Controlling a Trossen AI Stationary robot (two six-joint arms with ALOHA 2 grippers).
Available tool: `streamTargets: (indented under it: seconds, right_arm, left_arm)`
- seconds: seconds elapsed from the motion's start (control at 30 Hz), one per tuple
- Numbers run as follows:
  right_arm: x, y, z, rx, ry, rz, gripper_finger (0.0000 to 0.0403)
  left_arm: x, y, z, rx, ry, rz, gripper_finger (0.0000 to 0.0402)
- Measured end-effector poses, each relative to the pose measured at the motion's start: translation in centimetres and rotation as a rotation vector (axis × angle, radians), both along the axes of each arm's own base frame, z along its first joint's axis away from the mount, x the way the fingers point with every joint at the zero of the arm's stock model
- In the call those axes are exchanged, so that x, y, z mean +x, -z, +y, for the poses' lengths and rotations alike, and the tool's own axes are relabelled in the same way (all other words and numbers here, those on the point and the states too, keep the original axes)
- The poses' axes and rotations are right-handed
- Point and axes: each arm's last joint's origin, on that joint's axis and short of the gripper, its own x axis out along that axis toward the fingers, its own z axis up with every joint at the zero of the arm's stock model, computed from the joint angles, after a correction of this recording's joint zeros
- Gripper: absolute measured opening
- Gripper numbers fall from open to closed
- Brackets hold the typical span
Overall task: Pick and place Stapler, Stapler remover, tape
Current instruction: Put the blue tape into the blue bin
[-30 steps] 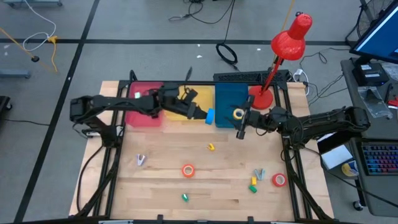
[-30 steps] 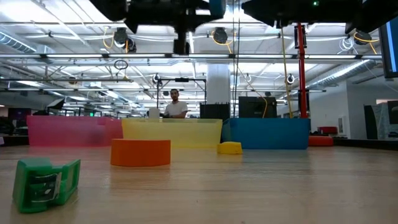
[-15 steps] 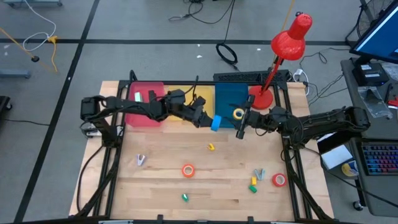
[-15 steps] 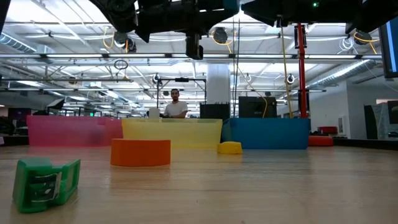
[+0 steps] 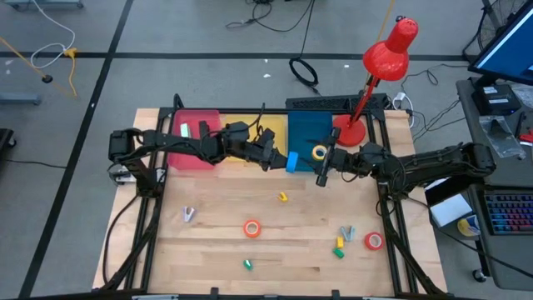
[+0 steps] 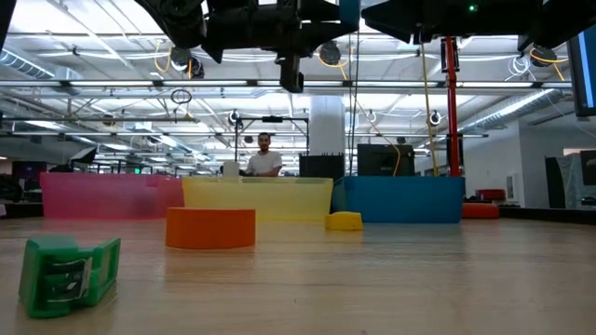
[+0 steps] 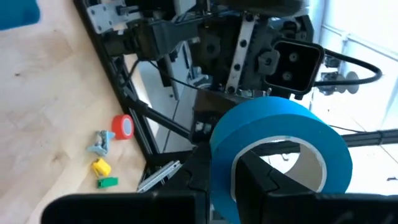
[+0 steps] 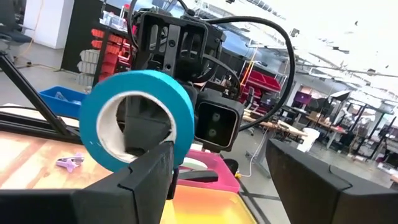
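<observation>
My left gripper point(image 5: 281, 159) reaches in from the table's left and is shut on a blue tape roll point(image 5: 291, 161), held in the air by the near edge of the yellow bin point(image 5: 260, 131) and blue bin point(image 5: 305, 133). My right gripper point(image 5: 322, 169) faces it from the right, open, a short gap from the roll point(image 8: 135, 117). A yellow tape roll point(image 5: 320, 152) lies in the blue bin. An orange roll point(image 5: 251, 227) and a red roll point(image 5: 374, 241) lie flat on the table. Small staplers point(image 5: 283, 197) point(image 5: 339, 247) point(image 5: 247, 264) and grey staple removers point(image 5: 189, 214) point(image 5: 347, 232) lie scattered. My left gripper pinches the blue roll's ring wall point(image 7: 222, 163), with one finger point(image 7: 252, 180) inside the centre hole and the other outside. The fingers come level from the table's left. The roll stands on edge, lifted clear of the table, with its open face toward my right gripper.
A pink bin point(image 5: 194, 137) stands left of the yellow one at the table's far side. A red desk lamp point(image 5: 379, 67) rises from the far right corner. A person point(image 6: 264, 158) stands in the room beyond the table. Bare wood lies around the scattered things.
My left gripper has carried the blue roll from over the yellow bin toward the table's right, closer to my right gripper, sinking a little and rolling about its own axis. The roll has stayed in the hold, clear of the table.
</observation>
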Motion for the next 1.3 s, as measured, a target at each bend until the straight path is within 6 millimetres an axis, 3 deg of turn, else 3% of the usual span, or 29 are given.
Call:
streamTargets:
  seconds: [0.7, 1.03, 1.3]
  right_arm:
    - [0.7, 0.8, 0.1, 0.032, -0.034, 0.025, 0.0251]
    - [1.1, 0.9, 0.1, 0.045, -0.056, 0.0, 0.0251]
    - [0.8, 0.7, 0.0, 0.048, -0.008, -0.007, 0.0236]
  left_arm:
    - [0.0, 0.0, 0.8, 0.004, -0.074, 0.026, 0.0035]
    - [2.7, 1.1, -0.1, -0.005, 0.032, 0.053, 0.0035]
    - [3.2, 1.4, 0.1, -0.014, 0.072, 0.059, 0.0035]
